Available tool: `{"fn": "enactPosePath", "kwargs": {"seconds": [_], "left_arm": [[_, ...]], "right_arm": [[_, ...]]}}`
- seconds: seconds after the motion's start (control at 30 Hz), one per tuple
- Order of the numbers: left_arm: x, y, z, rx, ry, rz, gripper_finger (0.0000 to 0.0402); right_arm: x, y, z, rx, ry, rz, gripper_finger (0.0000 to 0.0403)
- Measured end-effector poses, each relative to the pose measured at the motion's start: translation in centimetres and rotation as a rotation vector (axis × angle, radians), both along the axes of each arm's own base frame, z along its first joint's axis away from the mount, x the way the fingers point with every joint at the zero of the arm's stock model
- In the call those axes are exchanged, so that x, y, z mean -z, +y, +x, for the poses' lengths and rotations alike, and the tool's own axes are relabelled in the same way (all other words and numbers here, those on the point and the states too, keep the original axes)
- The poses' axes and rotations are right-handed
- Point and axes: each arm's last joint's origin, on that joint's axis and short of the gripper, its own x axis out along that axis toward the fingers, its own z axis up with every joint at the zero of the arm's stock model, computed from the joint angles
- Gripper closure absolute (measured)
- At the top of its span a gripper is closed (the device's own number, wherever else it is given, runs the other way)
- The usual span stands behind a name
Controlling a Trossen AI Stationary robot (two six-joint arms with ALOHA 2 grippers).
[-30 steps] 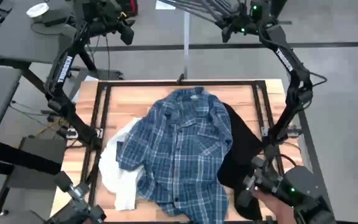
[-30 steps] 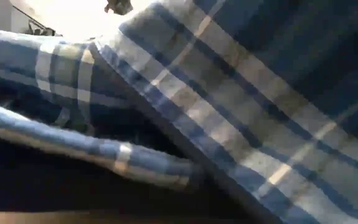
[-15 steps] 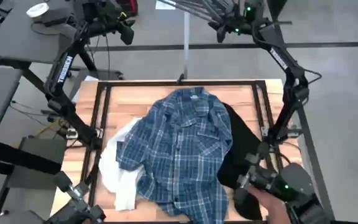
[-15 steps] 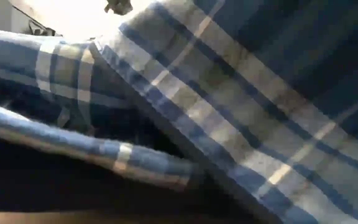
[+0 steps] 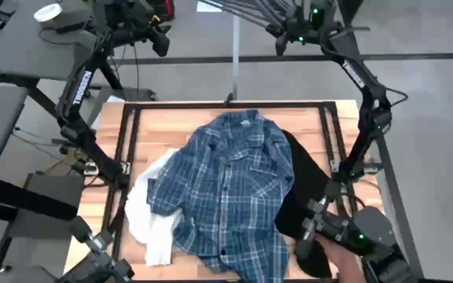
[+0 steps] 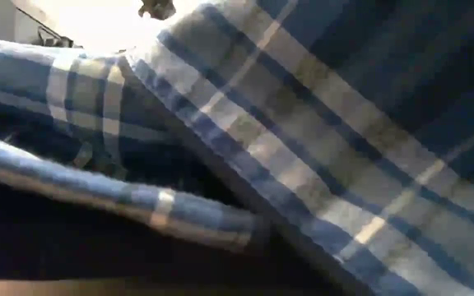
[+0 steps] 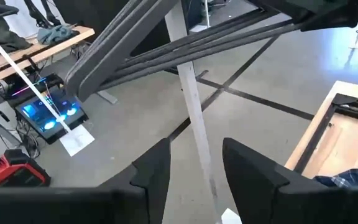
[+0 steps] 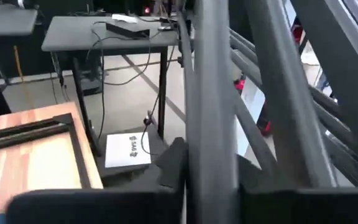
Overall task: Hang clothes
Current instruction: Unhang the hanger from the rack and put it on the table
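A grey floor surrounds a wooden tabletop edged by a black frame; grey desks stand off to the left.

No containers show on the tabletop; the clothes lie loose on the wood. The plaid shirt is spread face up over the middle, collar toward the far edge, hem at the near edge, its button line running down the centre, the cloth rumpled and its sleeves folded in. In the low view its blue-and-white checks fill nearly the whole picture, right against the lens. The white top sticks out from under the shirt's left side, bunched, reaching toward the near left corner. The black top lies under the shirt's right side and runs toward the near right corner.

Beyond the far edge a pale pole rises, with dark hangers bunched at its head. The right fingers are up there, closed tight on a grey bar. The left fingers hang beyond the far left corner, parted with nothing between them, the pole in line beyond the gap.

At the near right corner a hand shows beside a black device.
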Motion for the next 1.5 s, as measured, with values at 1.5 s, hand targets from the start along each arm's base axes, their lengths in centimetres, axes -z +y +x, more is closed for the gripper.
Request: {"fn": "enactPosePath", "kwargs": {"seconds": [1.5], "left_arm": [[-5.3,-9.3,-0.3,0.188,-0.215,0.177,0.0271]], "right_arm": [[5.0,12.1,5.2,-0.364,0.017,0.591,0.0385]]}}
